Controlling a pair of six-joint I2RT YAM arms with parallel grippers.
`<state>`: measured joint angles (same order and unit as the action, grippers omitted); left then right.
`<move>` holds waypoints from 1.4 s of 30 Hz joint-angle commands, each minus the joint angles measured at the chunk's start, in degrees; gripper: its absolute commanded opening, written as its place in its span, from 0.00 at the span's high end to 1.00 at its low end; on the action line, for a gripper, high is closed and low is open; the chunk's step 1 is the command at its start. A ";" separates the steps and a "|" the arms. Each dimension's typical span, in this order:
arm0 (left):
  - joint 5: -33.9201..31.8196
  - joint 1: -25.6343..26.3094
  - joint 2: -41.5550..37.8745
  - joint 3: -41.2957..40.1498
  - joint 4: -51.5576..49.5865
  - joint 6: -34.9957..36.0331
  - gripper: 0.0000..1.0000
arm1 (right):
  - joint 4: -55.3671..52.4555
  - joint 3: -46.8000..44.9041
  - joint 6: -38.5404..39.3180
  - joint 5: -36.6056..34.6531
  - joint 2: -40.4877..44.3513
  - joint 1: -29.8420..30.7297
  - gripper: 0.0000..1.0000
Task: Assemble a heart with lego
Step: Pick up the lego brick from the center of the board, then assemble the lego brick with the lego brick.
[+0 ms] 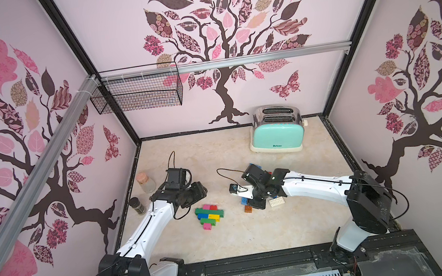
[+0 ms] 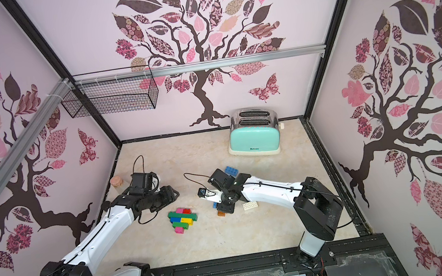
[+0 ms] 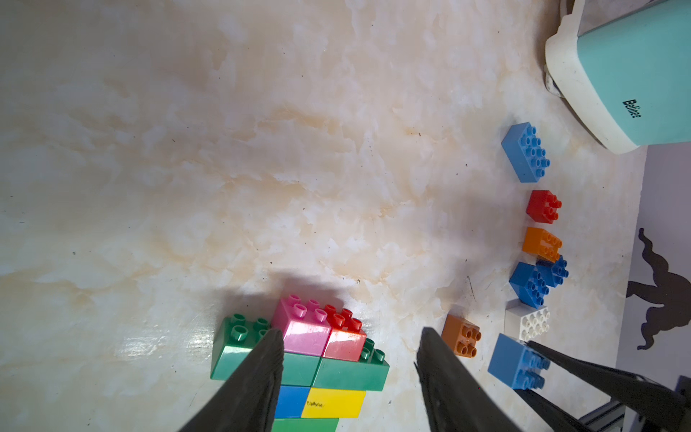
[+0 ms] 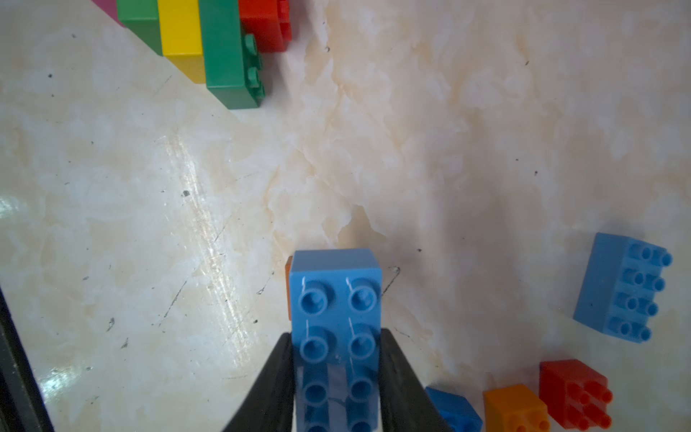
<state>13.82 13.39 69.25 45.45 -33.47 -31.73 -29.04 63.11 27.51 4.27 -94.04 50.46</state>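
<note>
A partly built heart (image 1: 209, 215) of green, pink, red, blue and yellow lego bricks lies flat on the marble table, in both top views (image 2: 183, 220). My left gripper (image 3: 350, 333) is open just behind and left of it; one finger (image 3: 258, 377) overlaps its green row in the left wrist view, and I cannot tell whether they touch. My right gripper (image 4: 336, 336) is shut on a long blue brick (image 4: 336, 318), held low over the table right of the heart, studs facing the camera. The same blue brick (image 3: 518, 361) shows in the left wrist view.
Loose bricks lie around the right gripper: an orange one (image 3: 461, 340), white (image 1: 275, 202), blue (image 4: 620, 288), red (image 4: 572, 392), another orange (image 4: 516, 407). A mint toaster (image 1: 277, 131) stands at the back right. A corked jar (image 1: 146, 182) and a dark shaker (image 1: 136, 205) stand by the left wall.
</note>
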 commanded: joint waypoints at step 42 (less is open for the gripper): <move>-0.64 -0.57 -1.31 -1.35 0.93 -0.40 0.39 | -2.93 4.81 -0.92 -3.81 -6.63 2.19 0.72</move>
<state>13.72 13.10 68.93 44.88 -33.10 -31.79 -31.48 66.37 26.98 1.39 -99.42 52.45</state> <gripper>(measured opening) 0.607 0.350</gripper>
